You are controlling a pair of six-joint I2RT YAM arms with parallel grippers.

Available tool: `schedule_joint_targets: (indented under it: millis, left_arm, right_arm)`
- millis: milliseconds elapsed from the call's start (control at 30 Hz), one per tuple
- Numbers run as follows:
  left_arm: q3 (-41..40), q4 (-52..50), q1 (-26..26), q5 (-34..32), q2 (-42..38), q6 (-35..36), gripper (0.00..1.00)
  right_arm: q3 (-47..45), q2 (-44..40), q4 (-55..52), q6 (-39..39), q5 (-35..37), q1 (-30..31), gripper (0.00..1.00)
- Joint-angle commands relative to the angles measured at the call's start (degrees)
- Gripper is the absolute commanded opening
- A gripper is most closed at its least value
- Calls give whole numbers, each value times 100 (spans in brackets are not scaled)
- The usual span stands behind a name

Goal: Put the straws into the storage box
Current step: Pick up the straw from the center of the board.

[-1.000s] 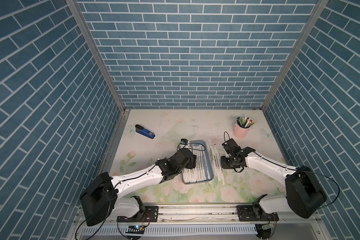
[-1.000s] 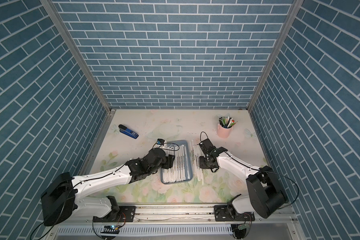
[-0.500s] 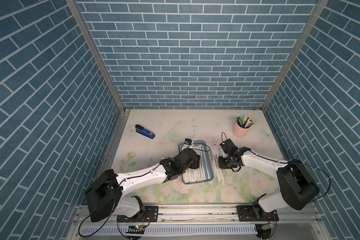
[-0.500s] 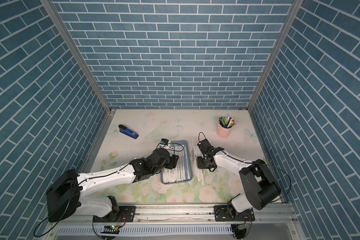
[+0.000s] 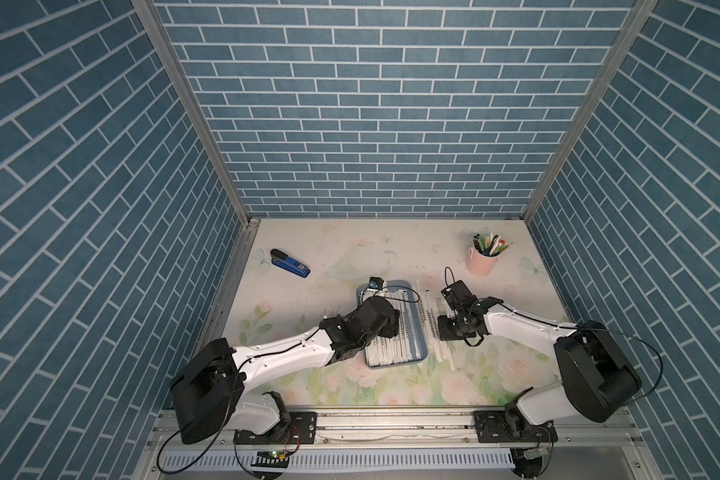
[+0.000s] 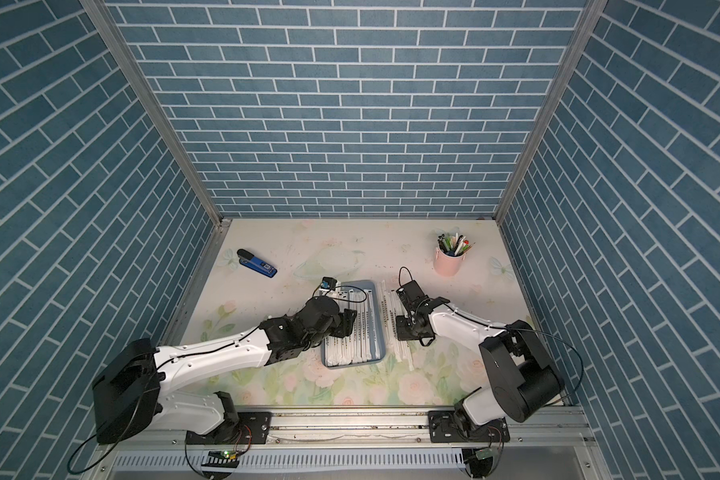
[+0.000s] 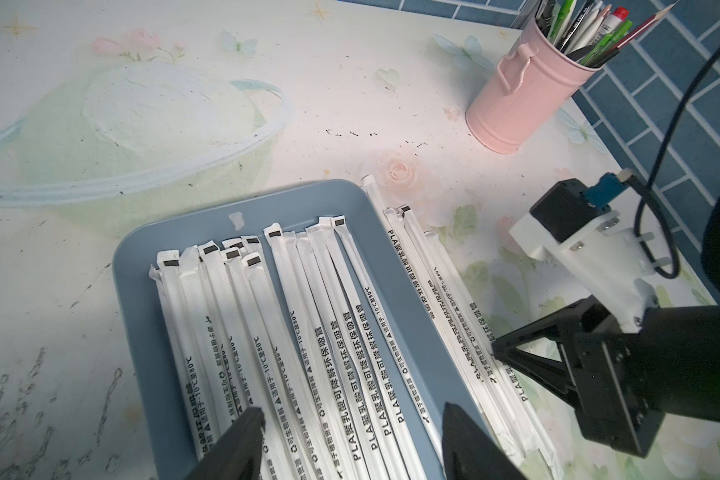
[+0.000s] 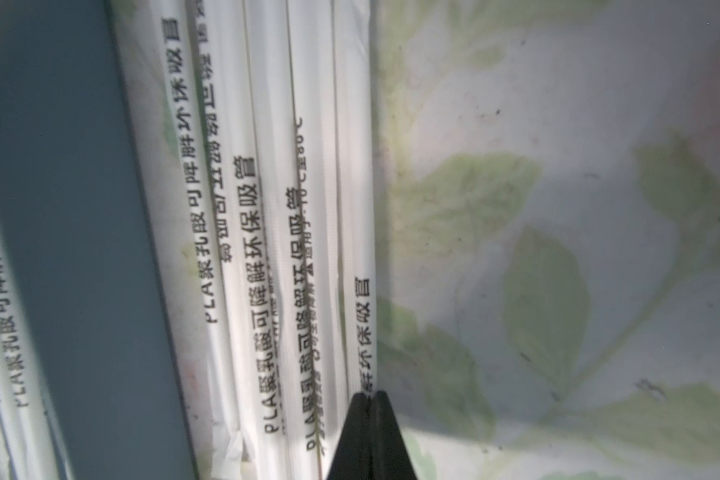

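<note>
- left gripper [image 7: 352, 444] gapes wide above the storage box [image 7: 134, 266], holding nothing.
- right gripper [image 8: 368, 419], tips pressed together, touches the outermost straw [image 8: 354, 187] right of the box (grip unclear).

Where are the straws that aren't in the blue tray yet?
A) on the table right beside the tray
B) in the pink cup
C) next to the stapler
A: a row of wrapped straws lies on the table along the long side of the tray.
</note>
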Motion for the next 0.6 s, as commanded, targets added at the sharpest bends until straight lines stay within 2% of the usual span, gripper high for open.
schedule_joint_targets:
  millis: [0,567]
  left_arm:
    - [99,-142,-31,-157,-83,70,71]
    - [161,-257,-29,-263,-104,134,71]
  right_arm:
    - [147,-215,-363,-190,126,-19,5]
    - [179,-176,-242,-209,329,-103,4]
